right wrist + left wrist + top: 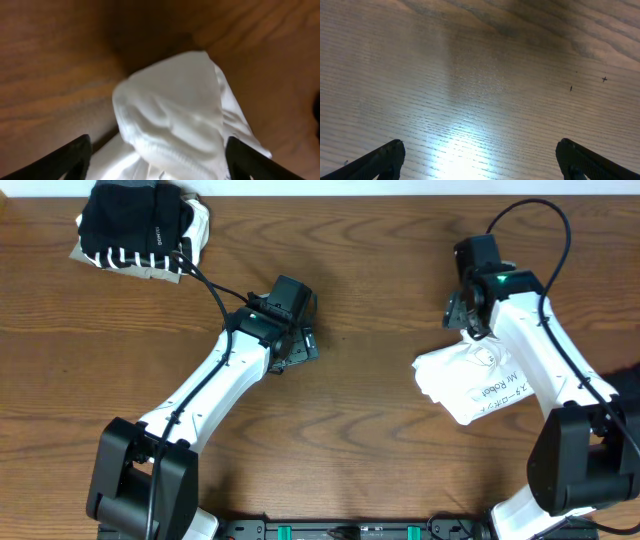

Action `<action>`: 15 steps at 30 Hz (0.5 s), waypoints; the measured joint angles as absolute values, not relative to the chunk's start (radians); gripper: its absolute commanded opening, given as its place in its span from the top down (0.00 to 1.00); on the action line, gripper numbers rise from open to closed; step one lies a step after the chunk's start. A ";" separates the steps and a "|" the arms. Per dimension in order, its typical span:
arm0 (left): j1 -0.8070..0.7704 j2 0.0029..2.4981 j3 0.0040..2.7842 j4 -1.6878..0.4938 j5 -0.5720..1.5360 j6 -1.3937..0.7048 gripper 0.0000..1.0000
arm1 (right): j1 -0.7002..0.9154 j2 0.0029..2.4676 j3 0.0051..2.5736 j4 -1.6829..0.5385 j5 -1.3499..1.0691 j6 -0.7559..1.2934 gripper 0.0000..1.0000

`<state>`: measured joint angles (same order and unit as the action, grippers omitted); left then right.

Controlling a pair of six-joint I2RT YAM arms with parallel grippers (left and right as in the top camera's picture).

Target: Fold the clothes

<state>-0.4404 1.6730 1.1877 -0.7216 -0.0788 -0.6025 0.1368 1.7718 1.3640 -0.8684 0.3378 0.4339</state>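
two piles tell us where the job stands. a stack of folded garments (140,225), black, striped and beige, sits at the far left corner of the worktop (380,270). well apart from it, the white t-shirt (470,380) lies bunched and rumpled on the right side, with dark lettering showing on top. we judge the shirt to be the step in hand: it is not yet flat, let alone folded.

the right gripper (157,155) stands just above the shirt's far edge with its jaws spread wide. a hump of white cloth rises between the fingers (75,157), yet we see nothing pinched, so we take it as released and holding nothing. the left gripper (480,160) hangs over bare wood near the middle, jaws wide apart and empty, clear of the shirt.

next, we think, the shirt wants spreading. each gripper needs a clean hold on an edge or corner, and the left arm must first cross over to reach it. a bite into the bunched middle would probably catch several layers.
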 measured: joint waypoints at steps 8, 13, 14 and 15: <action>-0.440 1.673 1.188 -0.722 -0.079 -0.603 0.02 | 0.075 1.830 1.364 -0.827 0.225 0.384 0.16; -0.440 1.673 1.188 -0.722 -0.079 -0.603 0.02 | 0.075 1.892 1.364 -0.816 0.197 0.366 0.20; -0.440 1.673 1.188 -0.722 -0.079 -0.603 0.02 | 0.075 1.896 1.364 -0.816 0.194 0.360 0.27; -0.440 1.673 1.188 -0.721 -0.079 -0.603 0.02 | 0.075 1.897 1.364 -0.815 0.194 0.353 0.35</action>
